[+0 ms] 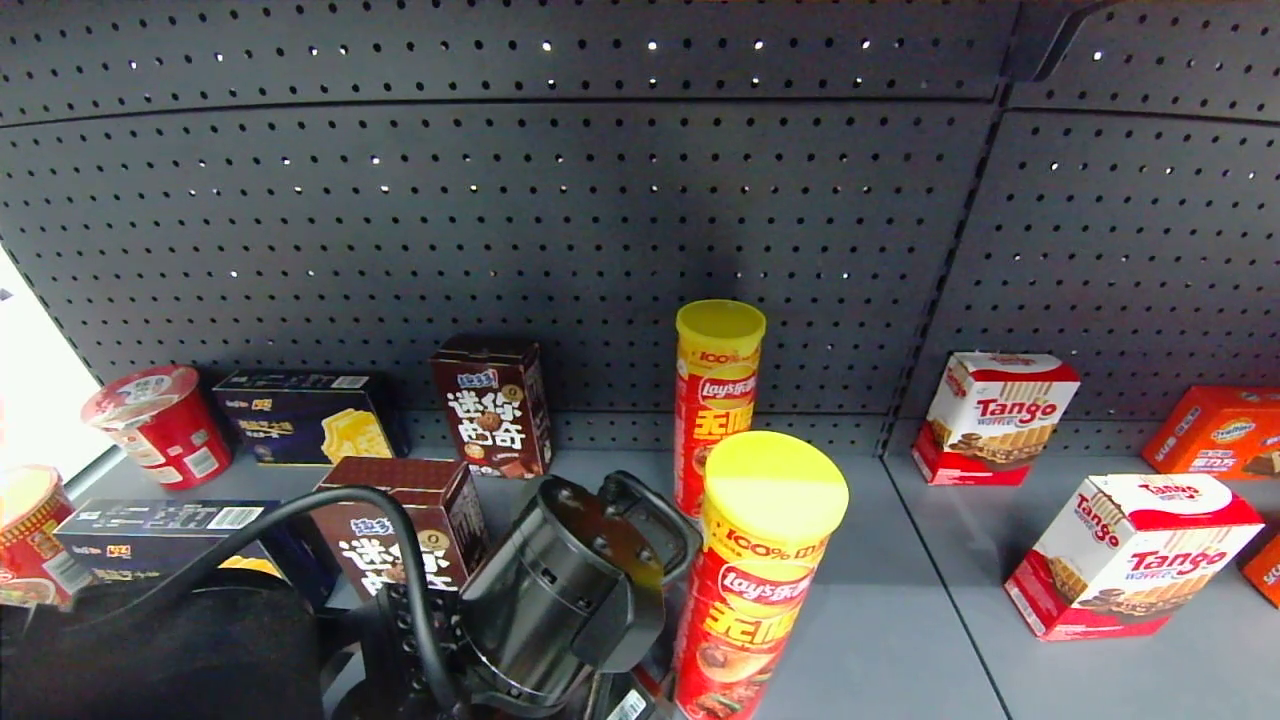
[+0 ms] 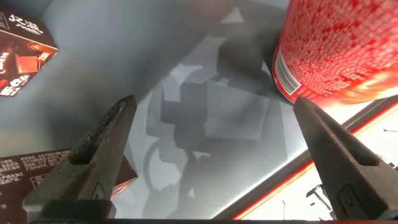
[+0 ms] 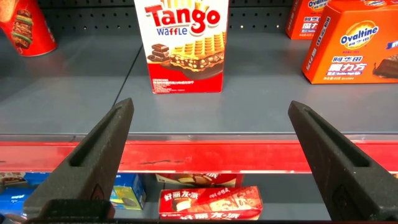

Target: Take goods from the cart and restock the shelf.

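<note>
Jaws wide apart on left gripper (image 2: 212,106) and right gripper (image 3: 211,109), so the left should draw straight back off the shelf (image 1: 900,620) without nudging the front chip can (image 1: 765,570).

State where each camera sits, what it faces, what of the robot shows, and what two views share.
Head view: on the head, looking forward and down at the shelf; the left arm shows lower left.
Left wrist view: on the left wrist, looking down at the shelf floor beside the front chip can; open left fingers show.
Right wrist view: on the right wrist, facing the shelf's front edge and a waffle box; open right fingers show.
Shared: head and left wrist views both show that chip can.
</note>
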Available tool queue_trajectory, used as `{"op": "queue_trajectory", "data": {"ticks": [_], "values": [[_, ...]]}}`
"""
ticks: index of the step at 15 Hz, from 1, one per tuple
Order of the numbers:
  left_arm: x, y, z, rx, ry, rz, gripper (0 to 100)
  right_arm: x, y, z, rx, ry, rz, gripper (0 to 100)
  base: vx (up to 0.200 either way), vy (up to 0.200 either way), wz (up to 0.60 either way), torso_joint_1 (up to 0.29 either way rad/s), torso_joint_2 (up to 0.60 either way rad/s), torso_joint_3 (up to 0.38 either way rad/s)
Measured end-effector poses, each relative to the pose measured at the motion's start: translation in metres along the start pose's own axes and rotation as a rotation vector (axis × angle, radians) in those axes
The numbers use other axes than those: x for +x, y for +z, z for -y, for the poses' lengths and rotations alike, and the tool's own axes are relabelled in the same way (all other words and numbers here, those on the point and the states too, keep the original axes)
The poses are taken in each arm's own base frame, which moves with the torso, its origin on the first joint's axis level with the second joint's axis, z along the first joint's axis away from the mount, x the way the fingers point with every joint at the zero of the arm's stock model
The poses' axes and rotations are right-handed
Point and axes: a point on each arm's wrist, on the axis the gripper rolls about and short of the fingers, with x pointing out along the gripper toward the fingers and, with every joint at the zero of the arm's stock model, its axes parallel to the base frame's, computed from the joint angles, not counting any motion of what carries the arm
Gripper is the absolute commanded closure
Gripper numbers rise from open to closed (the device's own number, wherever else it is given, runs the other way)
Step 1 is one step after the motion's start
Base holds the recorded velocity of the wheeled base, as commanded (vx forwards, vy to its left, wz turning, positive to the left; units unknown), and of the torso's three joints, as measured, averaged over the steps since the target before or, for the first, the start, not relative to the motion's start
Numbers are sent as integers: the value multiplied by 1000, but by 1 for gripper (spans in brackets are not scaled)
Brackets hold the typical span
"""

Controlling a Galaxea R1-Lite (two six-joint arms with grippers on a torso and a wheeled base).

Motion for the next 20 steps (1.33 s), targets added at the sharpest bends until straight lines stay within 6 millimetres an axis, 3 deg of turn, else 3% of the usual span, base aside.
{"op": "queue_trajectory", "data": {"ticks": [11,14,20], "values": [[6,-4,0,-1,-6,-5,0,0,0,0,-1,0,0,0,0,0,0,0,0,0],[-4,-10,-4,-6,0,1,0,0,0,0,-2,0,-1,0,0,0,0,0,0,0],[-25,0,-24,-66,40,78,0,0,0,0,-7,2,-2,0,0,0,0,0,0,0]]}}
